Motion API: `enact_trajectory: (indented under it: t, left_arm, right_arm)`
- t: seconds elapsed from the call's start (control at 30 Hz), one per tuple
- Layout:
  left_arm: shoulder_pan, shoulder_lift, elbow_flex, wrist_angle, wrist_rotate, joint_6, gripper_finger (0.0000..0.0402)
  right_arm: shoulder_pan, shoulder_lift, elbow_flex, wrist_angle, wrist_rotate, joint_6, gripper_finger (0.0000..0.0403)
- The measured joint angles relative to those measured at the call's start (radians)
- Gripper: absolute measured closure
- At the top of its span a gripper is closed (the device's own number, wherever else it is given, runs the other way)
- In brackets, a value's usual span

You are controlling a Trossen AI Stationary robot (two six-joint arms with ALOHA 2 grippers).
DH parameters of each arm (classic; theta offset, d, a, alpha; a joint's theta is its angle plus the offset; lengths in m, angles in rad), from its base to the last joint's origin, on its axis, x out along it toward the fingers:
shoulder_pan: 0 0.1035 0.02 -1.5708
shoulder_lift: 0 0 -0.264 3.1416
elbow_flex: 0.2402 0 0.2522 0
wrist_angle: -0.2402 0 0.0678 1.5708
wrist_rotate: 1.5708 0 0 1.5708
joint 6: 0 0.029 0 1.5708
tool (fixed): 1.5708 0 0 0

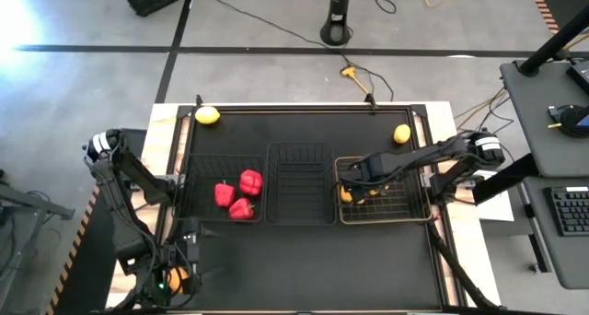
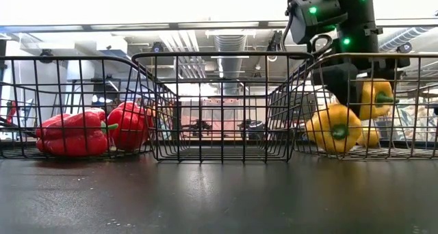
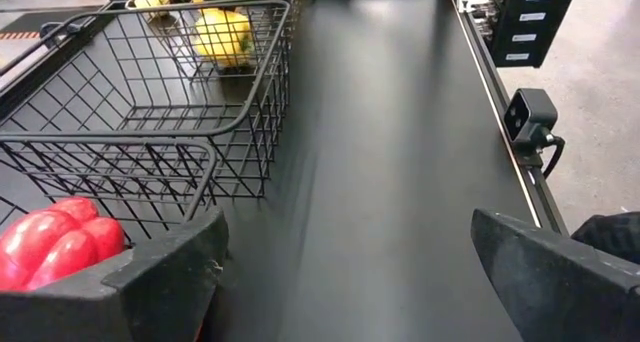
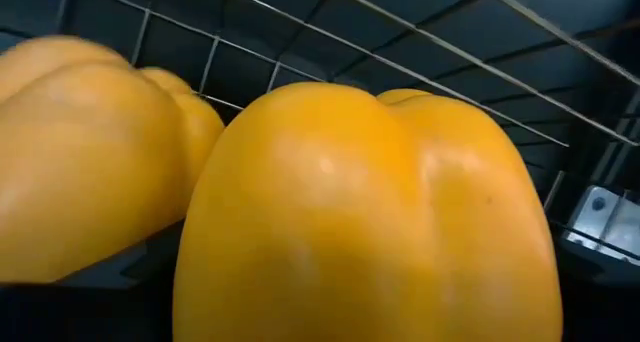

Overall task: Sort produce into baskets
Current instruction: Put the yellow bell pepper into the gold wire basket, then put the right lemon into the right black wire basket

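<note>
Three red peppers (image 1: 237, 195) (image 2: 89, 131) lie in the left black basket (image 1: 198, 158). The narrower black basket (image 1: 299, 181) in the middle holds nothing. My right gripper (image 1: 354, 181) (image 2: 349, 83) points down into the pale wire basket (image 1: 419, 191). One yellow pepper (image 2: 335, 128) rests on that basket's floor. Another yellow pepper (image 2: 376, 97) (image 4: 370, 222) sits higher, right at the gripper; it is held. Two lemons (image 1: 208, 115) (image 1: 402, 134) lie on the table's far part. My left gripper (image 1: 184, 274) (image 3: 348, 232) waits open at the near left.
Bare dark tabletop (image 1: 304, 269) stretches between the baskets and the near edge. A small camera (image 3: 530, 117) is mounted on the near edge rail. Cables and a stand's foot (image 1: 339, 29) lie on the floor beyond the far edge.
</note>
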Motion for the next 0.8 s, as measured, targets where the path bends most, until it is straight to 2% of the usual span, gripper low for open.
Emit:
enact_trajectory:
  t: [0.2, 0.5, 0.63, 0.8]
  left_arm:
    - [0.0, 0.0, 0.0, 0.003, 0.0, 0.0, 0.0004]
    - [0.0, 0.0, 0.0, 0.003, 0.0, 0.003, 0.0004]
    - [0.0, 0.0, 0.0, 0.003, 0.0, 0.004, 0.0004]
    - [0.0, 0.0, 0.0, 0.003, -0.003, 0.021, 0.0004]
  right_arm:
    - [-0.003, 0.0, -0.041, 0.045, -0.068, -0.003, 0.0041]
    - [-0.005, 0.0, -0.027, 0.013, -0.071, 0.045, 0.0017]
    - [-0.008, -0.001, 0.056, -0.093, -0.093, 0.074, 0.0017]
    - [-0.008, -0.002, 0.253, -0.276, -0.078, 0.067, 0.0017]
